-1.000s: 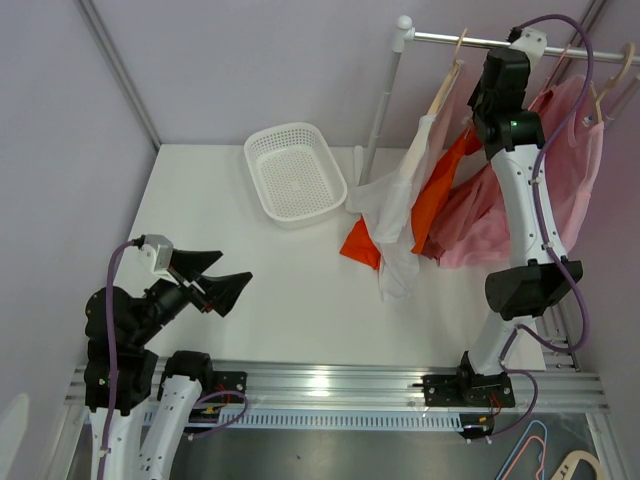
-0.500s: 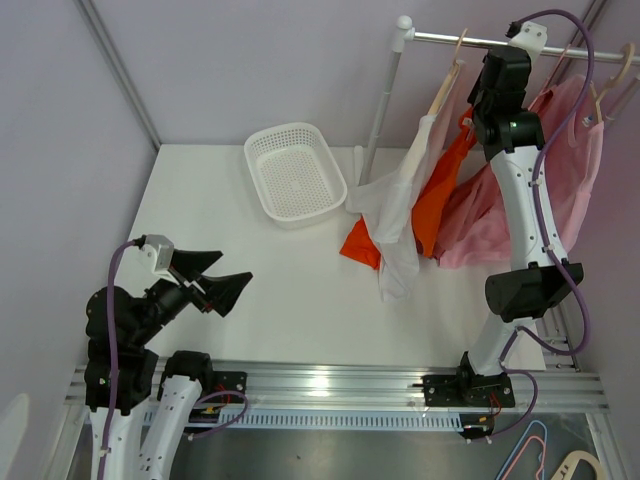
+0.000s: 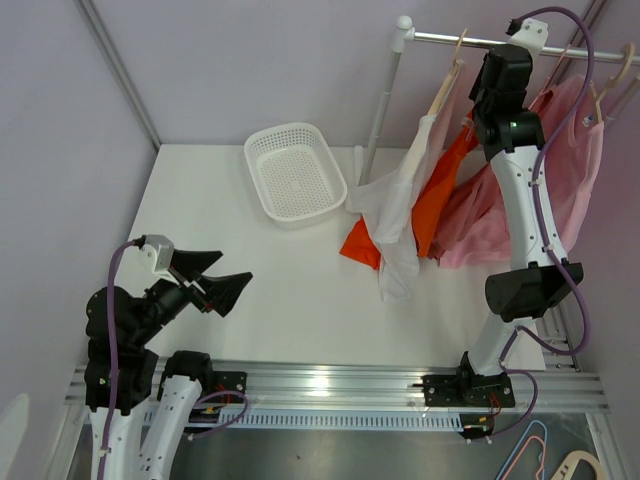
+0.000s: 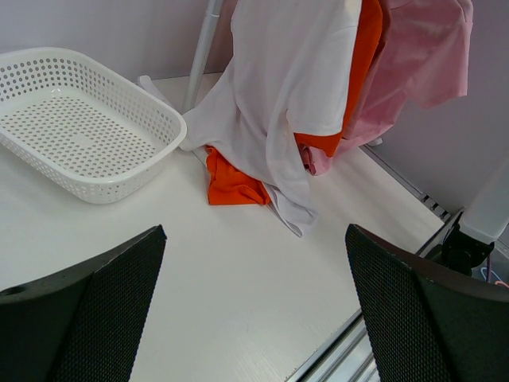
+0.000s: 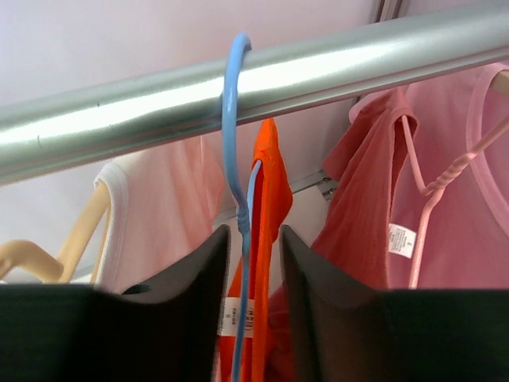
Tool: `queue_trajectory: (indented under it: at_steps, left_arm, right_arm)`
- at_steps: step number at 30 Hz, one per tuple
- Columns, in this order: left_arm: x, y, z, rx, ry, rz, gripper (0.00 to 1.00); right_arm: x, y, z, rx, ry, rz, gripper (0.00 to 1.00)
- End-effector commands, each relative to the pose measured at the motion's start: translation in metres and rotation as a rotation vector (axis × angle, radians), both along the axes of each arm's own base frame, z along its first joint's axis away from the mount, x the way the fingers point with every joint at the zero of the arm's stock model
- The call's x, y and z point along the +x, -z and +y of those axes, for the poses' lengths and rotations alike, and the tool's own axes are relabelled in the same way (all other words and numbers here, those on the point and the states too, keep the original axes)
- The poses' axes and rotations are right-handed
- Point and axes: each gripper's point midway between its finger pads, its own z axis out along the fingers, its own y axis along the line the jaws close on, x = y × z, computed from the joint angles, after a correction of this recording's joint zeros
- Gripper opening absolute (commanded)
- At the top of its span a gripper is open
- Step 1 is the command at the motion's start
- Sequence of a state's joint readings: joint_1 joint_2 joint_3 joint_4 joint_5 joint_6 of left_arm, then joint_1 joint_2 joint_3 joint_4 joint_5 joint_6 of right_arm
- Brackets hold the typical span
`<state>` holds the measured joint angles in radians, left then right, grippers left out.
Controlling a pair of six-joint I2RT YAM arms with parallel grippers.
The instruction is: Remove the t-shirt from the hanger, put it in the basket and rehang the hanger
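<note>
We see right pincer [image 5: 253,243] part-open, straddling blue hanger [image 5: 238,159] neck below rail [image 5: 358,56], not clamping; left pincer [image 4: 254,239] wide, empty. On it hangs orange t-shirt [image 5: 269,183], between white shirt [image 4: 278,87] and pink garments [image 5: 461,207]. We fear: thin neck slips, hook snags rail, neighbours drag.

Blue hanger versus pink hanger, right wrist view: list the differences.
The blue hanger hooks over the rail, its neck between the right claw's fingers; the pink hanger hangs aside, clear of it. The blue one carries the orange t-shirt; the pink one a pink top. Both are thin.
</note>
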<state>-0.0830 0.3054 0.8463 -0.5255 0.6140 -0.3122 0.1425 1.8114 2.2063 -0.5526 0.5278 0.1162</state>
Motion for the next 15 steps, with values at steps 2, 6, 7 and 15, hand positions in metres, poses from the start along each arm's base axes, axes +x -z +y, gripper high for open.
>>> queue_trajectory:
  at_steps: [2, 6, 7, 15]
  left_arm:
    - [-0.002, -0.004, -0.001, 0.011, 0.011, -0.035, 1.0]
    - [-0.001, -0.004, -0.001, 0.012, 0.008, -0.034, 1.0]
    - [-0.001, -0.003, -0.001, 0.012, 0.01, -0.033, 1.0]
    - [-0.002, -0.002, 0.0, 0.014, 0.008, -0.033, 0.99]
  right_arm:
    - [0.006, -0.019, -0.005, -0.02, 0.03, -0.062, 0.24]
    - [0.012, -0.014, -0.005, -0.019, 0.033, -0.059, 0.11]
    - [0.012, -0.014, -0.004, -0.021, 0.032, -0.059, 0.12]
    - [0.022, -0.004, -0.005, -0.037, 0.042, -0.038, 0.0]
